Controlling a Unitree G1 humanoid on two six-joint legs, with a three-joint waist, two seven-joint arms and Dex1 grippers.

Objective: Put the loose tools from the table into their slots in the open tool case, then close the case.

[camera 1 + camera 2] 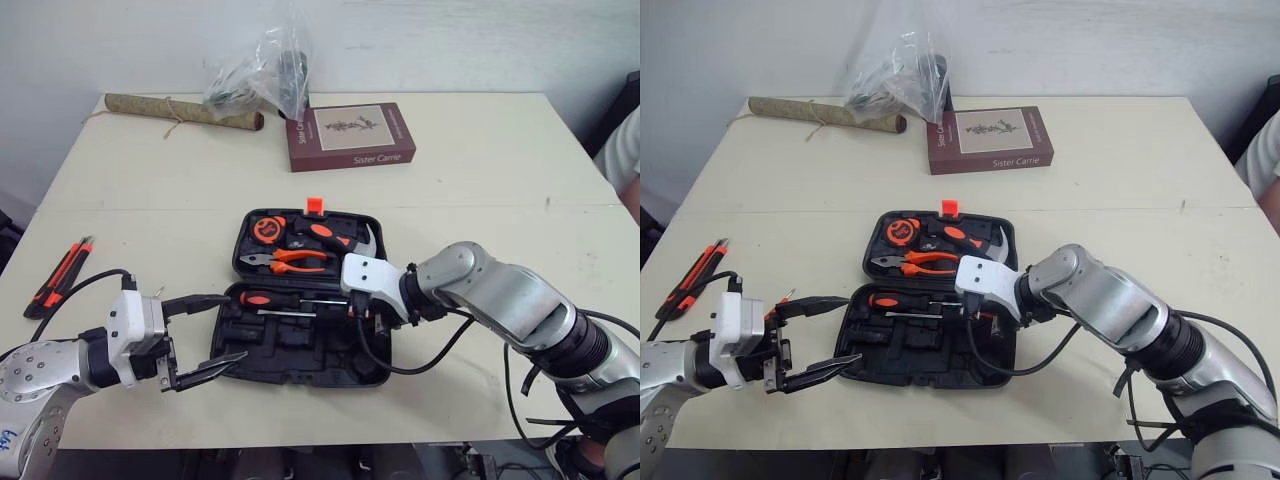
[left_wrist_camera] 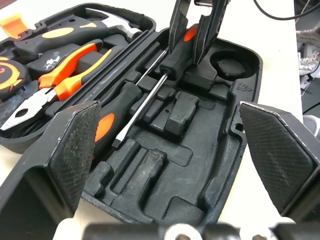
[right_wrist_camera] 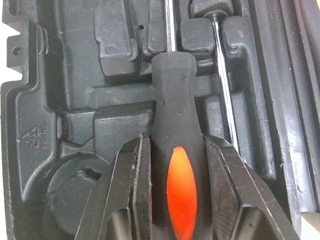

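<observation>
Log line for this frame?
right gripper: shut on screwdriver, in tool case | left gripper: open | utility knife: loose on table

screwdriver [image 1: 262, 298] 2; pliers [image 1: 295, 260] 1; hammer [image 1: 335, 238] 1; tape measure [image 1: 267, 229] 1

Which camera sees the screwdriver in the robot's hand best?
The right wrist view: the screwdriver handle sits large in the right gripper. The left wrist view shows handle and shaft from farther off; the eye views show it small, partly behind the gripper.

Cream table [image 1: 480, 190] against white wall [image 1: 450, 40]
</observation>
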